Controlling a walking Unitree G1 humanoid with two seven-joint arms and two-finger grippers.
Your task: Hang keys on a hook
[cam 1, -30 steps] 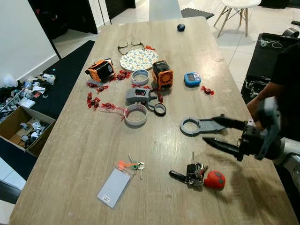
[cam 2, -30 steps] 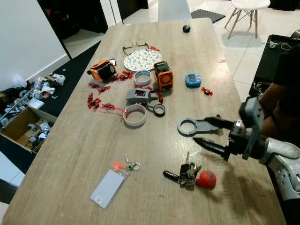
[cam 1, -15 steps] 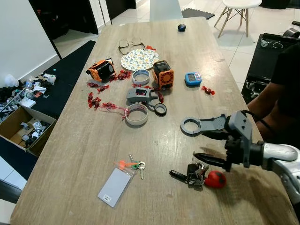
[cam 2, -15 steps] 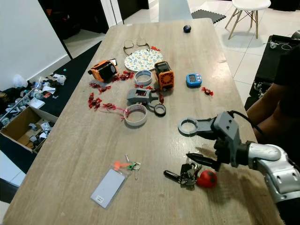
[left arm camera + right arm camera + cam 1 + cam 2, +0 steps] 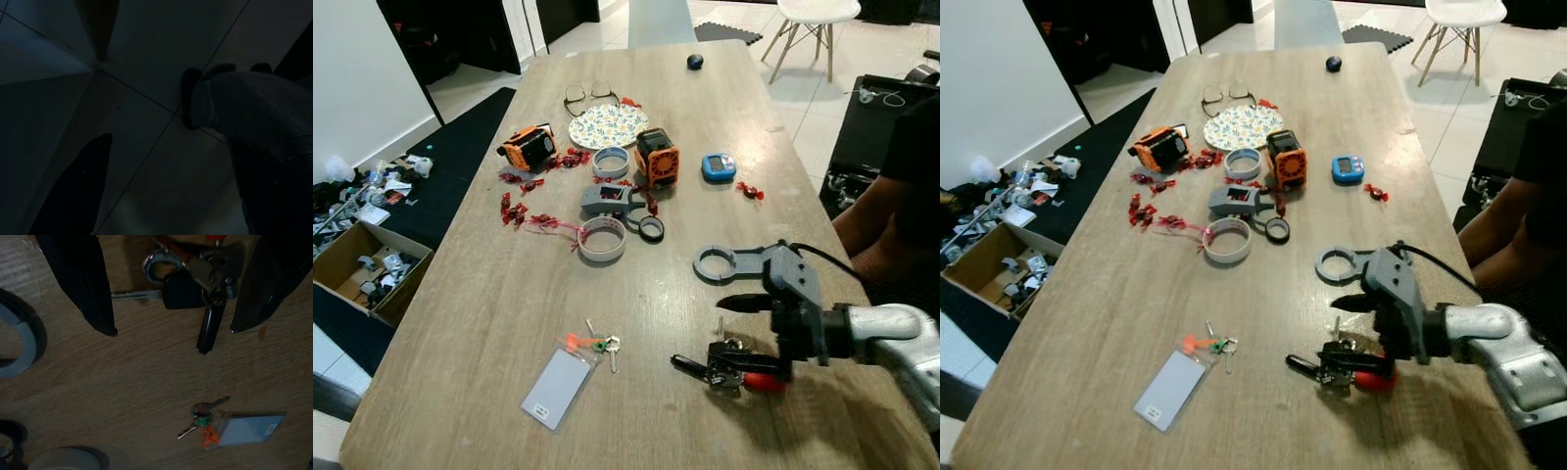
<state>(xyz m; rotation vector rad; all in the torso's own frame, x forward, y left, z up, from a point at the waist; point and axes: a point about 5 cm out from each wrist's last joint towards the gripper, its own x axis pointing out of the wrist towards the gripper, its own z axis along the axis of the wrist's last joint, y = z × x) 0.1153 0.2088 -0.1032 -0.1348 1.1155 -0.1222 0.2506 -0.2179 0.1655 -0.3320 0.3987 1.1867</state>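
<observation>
I saw the key bunch [image 5: 729, 360], black fob, silver keys and a red tag, lying on the wooden table [image 5: 489, 304]. My right wrist camera picked out its metal ring. The right gripper [image 5: 750, 333] stood spread wide, holding nothing, fingers straddling the bunch. The left gripper hung in shadow; its fingers I couldn't read.

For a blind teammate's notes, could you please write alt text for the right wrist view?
The right pincer hangs open over a wooden table, its two black fingers straddling a key bunch. Farther off lie small keys with a card holder.
</observation>
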